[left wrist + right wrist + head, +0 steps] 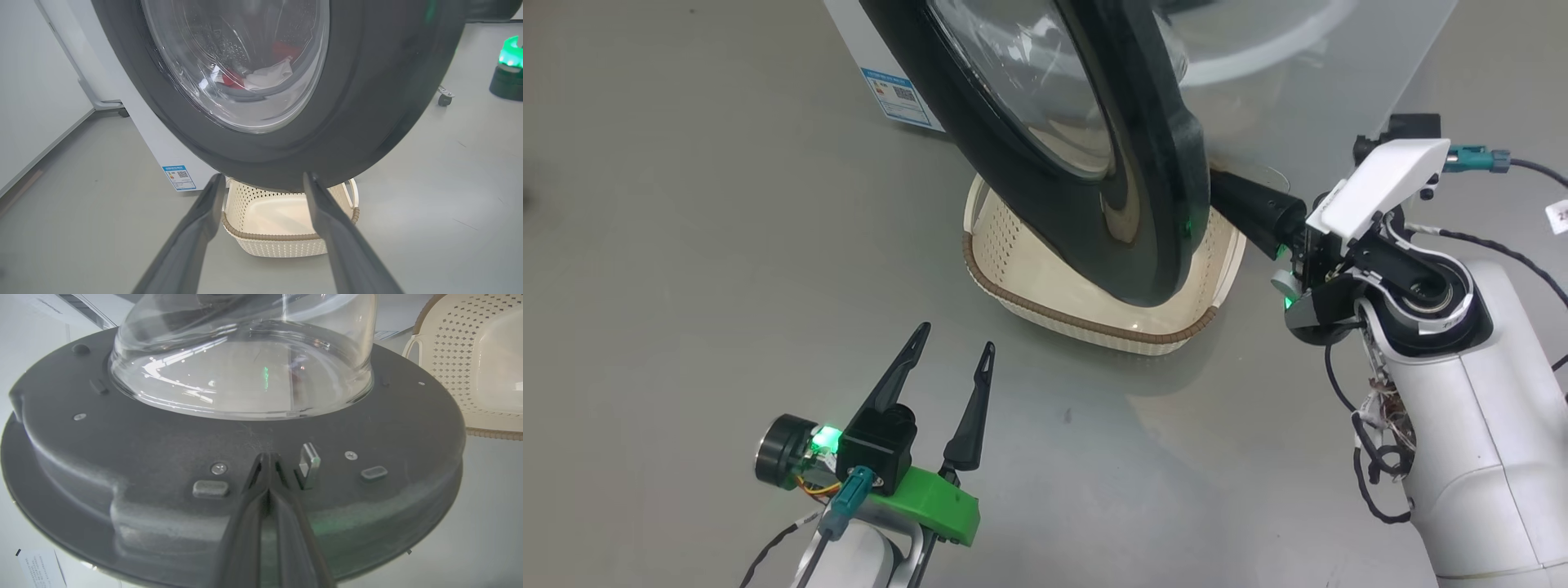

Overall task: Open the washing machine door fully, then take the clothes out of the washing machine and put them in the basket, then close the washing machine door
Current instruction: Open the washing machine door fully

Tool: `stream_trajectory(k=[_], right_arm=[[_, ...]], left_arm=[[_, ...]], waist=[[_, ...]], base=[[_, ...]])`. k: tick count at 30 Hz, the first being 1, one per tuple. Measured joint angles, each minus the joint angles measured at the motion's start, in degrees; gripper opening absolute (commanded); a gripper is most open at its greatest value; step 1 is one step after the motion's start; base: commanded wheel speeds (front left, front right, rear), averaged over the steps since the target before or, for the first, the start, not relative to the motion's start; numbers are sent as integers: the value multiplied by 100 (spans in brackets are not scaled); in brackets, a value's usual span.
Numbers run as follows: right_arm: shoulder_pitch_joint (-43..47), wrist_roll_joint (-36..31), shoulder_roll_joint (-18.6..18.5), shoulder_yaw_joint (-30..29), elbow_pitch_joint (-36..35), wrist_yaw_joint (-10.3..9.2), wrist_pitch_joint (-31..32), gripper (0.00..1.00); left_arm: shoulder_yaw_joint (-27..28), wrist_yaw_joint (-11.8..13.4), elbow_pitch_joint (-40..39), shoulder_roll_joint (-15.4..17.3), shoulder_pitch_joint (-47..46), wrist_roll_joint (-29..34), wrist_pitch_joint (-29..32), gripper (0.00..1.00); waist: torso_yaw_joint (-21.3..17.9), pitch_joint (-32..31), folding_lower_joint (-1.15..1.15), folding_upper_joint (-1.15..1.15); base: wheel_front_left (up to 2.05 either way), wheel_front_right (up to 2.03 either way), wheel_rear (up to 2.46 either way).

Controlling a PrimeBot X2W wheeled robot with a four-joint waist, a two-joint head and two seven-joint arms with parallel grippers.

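**A:** Where does the door stand?

**B:** The large round washing machine door (1152,212), a glossy black frame around a bulging clear glass bowl, is part-way open from the big white front-loading washing machine (163,139). Its lower edge hangs over the small cream perforated plastic basket (1045,314) on the grey floor (686,245). The clothes (265,75), a red garment and a white cloth, lie in the drum, seen through the glass.

**A:** What could go wrong?

**B:** I judge the push may slip. The right claw (267,457) has its two fingers shut together, gripping nothing. Its tips press on the door's inner face just beside the small metal latch tab (309,461). On that smooth plastic they could skid or snag the tab. The door's rim might also clip the basket; I cannot tell whether it clears.

**A:** And the arms?

**B:** The right arm reaches in from the right, behind the door. The left claw (956,336) hovers high over the floor, fingers spread and empty, pointing at the basket. It may stand in the door's path.
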Motion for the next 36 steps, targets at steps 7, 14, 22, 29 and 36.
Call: stream_trajectory(k=[7, 14, 22, 29, 36], right_arm=[[319, 197, 35, 123, -27, -65, 102, 0], [521, 305, 63, 372, -122, -102, 156, 0], [675, 420, 73, 745, -301, -151, 197, 0], [712, 692, 69, 1051, -489, -153, 149, 0], [823, 942, 71, 1228, -582, -193, -63, 0]], left_arm=[[3, 26, 63, 0, 12, 0, 0, 100], [20, 44, 94, 0, 55, 0, 0, 100], [81, 51, 101, 1, 148, 9, 0, 100], [83, 74, 97, 1, 162, 16, 0, 100], [99, 75, 81, 1, 175, 18, 0, 100]], waist=[[65, -217, 0, 0], [123, -395, 0, 0], [150, -513, 0, 0], [170, -564, 0, 0], [204, -588, 0, 0]], base=[[0, 0, 0], [0, 0, 0], [0, 0, 0], [0, 0, 0], [0, 0, 0]])
